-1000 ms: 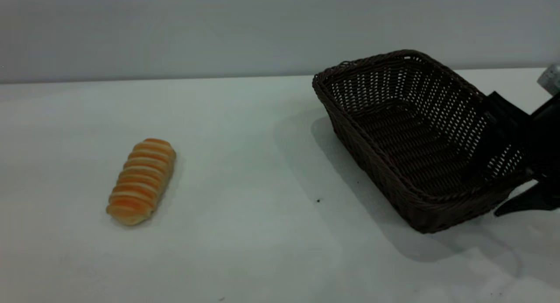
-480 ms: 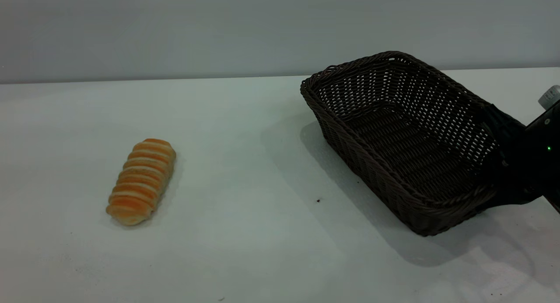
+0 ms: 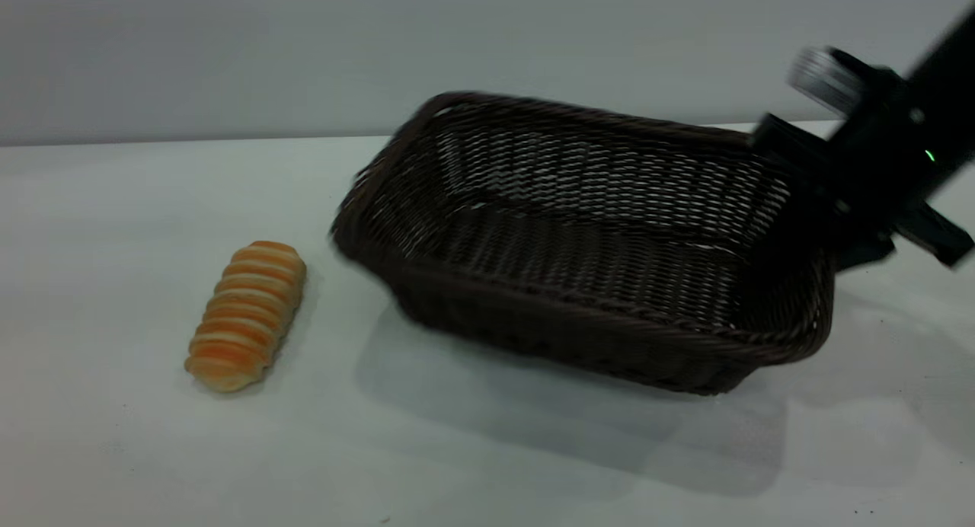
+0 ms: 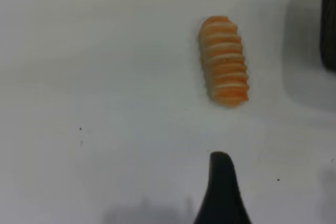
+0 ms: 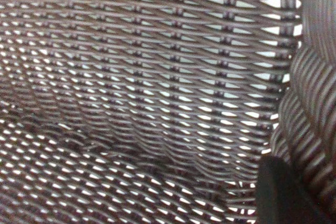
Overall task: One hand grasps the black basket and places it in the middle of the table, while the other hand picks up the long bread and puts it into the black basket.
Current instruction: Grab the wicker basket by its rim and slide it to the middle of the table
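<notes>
The black basket (image 3: 579,283) is in the middle-right of the table (image 3: 487,466), its long side towards the exterior camera, blurred and seemingly off the tabletop above its shadow. My right gripper (image 3: 807,199) is shut on the braided rim at the basket's right end; the right wrist view shows the open-weave wall (image 5: 147,87) and rim (image 5: 310,103) close up. The long bread (image 3: 246,315) lies on the table at the left, a short gap from the basket's left end. In the left wrist view the bread (image 4: 223,59) lies beyond my left gripper (image 4: 223,192), apart from it.
The pale tabletop has a few tiny dark specks. A grey wall runs behind the table's far edge. The basket's dark edge (image 4: 329,24) shows at the side of the left wrist view. Bare table lies in front of the bread and basket.
My right gripper has carried the basket left towards the table's middle and swung it round, so its left end now sits near the bread. The bread has not moved.
</notes>
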`<act>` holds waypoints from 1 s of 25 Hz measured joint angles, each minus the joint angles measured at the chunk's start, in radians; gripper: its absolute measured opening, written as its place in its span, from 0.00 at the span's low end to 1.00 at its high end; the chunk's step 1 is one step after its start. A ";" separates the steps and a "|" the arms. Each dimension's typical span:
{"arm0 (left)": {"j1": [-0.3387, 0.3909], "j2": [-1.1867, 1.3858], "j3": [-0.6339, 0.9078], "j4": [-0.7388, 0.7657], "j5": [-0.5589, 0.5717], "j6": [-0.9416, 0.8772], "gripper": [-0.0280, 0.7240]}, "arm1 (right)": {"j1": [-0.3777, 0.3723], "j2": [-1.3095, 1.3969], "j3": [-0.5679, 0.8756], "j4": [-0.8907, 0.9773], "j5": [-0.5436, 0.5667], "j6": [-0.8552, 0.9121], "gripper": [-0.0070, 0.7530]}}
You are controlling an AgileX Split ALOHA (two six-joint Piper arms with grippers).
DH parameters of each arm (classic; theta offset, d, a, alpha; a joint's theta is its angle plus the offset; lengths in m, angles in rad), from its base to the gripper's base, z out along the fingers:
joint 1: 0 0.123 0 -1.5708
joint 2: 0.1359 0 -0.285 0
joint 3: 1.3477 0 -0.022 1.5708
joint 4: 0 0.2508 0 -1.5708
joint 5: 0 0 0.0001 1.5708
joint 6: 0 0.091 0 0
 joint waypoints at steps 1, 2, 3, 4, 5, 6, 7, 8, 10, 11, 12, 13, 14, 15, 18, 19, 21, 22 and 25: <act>0.000 0.002 0.000 0.000 -0.007 0.000 0.81 | 0.015 0.024 -0.040 -0.035 0.020 -0.004 0.13; 0.000 0.006 0.000 -0.001 -0.015 0.000 0.81 | 0.033 0.049 -0.086 -0.066 0.039 -0.007 0.13; 0.000 0.013 0.000 -0.001 -0.026 0.000 0.81 | 0.049 0.072 -0.131 -0.092 0.054 -0.008 0.13; 0.000 0.020 0.000 -0.006 -0.034 0.000 0.81 | 0.067 0.100 -0.166 -0.112 0.065 -0.008 0.13; 0.000 0.031 0.000 -0.014 -0.039 0.000 0.81 | 0.083 0.127 -0.204 -0.134 0.075 -0.009 0.13; 0.000 0.044 0.000 -0.025 -0.044 0.000 0.81 | 0.096 0.154 -0.238 -0.149 0.081 -0.010 0.13; 0.000 0.057 0.000 -0.032 -0.049 0.001 0.81 | 0.105 0.175 -0.265 -0.160 0.083 -0.010 0.13; 0.000 0.075 0.000 -0.040 -0.054 0.001 0.81 | 0.111 0.197 -0.282 -0.165 0.083 -0.007 0.13; 0.000 0.117 0.000 -0.054 -0.061 0.001 0.81 | 0.112 0.228 -0.312 -0.167 0.078 -0.004 0.13; 0.000 0.137 0.000 -0.063 -0.068 0.001 0.81 | 0.112 0.237 -0.318 -0.172 0.072 -0.004 0.13; 0.000 0.162 0.000 -0.069 -0.076 0.001 0.81 | 0.112 0.242 -0.323 -0.178 0.068 -0.004 0.13; 0.000 0.189 0.000 -0.073 -0.086 0.001 0.81 | 0.112 0.244 -0.325 -0.183 0.065 -0.003 0.13; 0.000 0.217 0.000 -0.074 -0.096 0.001 0.81 | 0.112 0.244 -0.325 -0.190 0.063 -0.003 0.13; 0.000 0.242 0.000 -0.075 -0.109 0.001 0.81 | 0.112 0.244 -0.326 -0.193 0.061 -0.003 0.14; 0.000 0.339 0.000 -0.083 -0.165 0.001 0.81 | 0.112 0.244 -0.327 -0.210 0.051 -0.009 0.22; 0.000 0.378 0.000 -0.093 -0.192 0.001 0.81 | 0.112 0.244 -0.328 -0.216 0.051 -0.016 0.26; 0.000 0.461 0.000 -0.122 -0.251 0.008 0.81 | 0.112 0.236 -0.335 -0.242 0.055 -0.040 0.39; 0.000 0.496 0.000 -0.143 -0.286 0.016 0.81 | 0.112 0.226 -0.339 -0.255 0.061 -0.046 0.45; -0.012 0.614 -0.001 -0.209 -0.375 0.066 0.81 | 0.112 0.173 -0.359 -0.319 0.116 -0.050 0.63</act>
